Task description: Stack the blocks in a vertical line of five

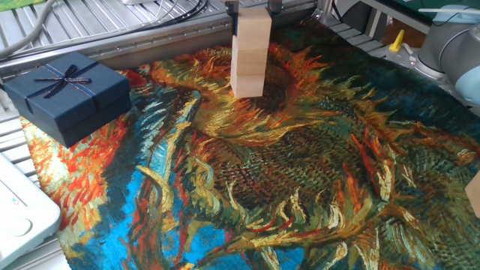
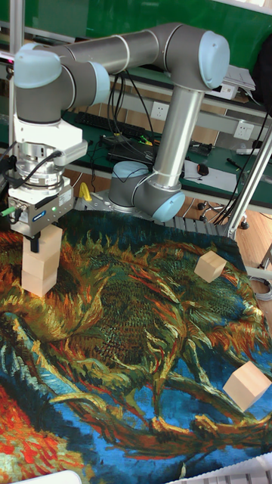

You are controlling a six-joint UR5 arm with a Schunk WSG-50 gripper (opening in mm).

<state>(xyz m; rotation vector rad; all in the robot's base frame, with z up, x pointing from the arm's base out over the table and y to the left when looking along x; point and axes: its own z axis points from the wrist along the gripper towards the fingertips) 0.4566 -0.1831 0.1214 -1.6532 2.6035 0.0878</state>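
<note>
Three pale wooden blocks stand in a stack [image 1: 248,67] [image 2: 41,272] at the far side of the painted cloth. My gripper [image 1: 253,9] [image 2: 44,240] comes down from above, its dark fingers [image 1: 232,7] pressed against both sides of the top block [image 1: 253,30], shut on it. A loose block [image 2: 210,266] lies to the right near the arm's base. Another loose block [image 2: 247,384] [image 1: 474,193] sits farther forward on the right.
A dark blue gift box [image 1: 67,94] with a ribbon sits at the cloth's left edge. A white device [image 1: 19,214] lies at the lower left corner. The arm's base [image 2: 147,193] and a metal rail [image 1: 150,41] stand behind the cloth.
</note>
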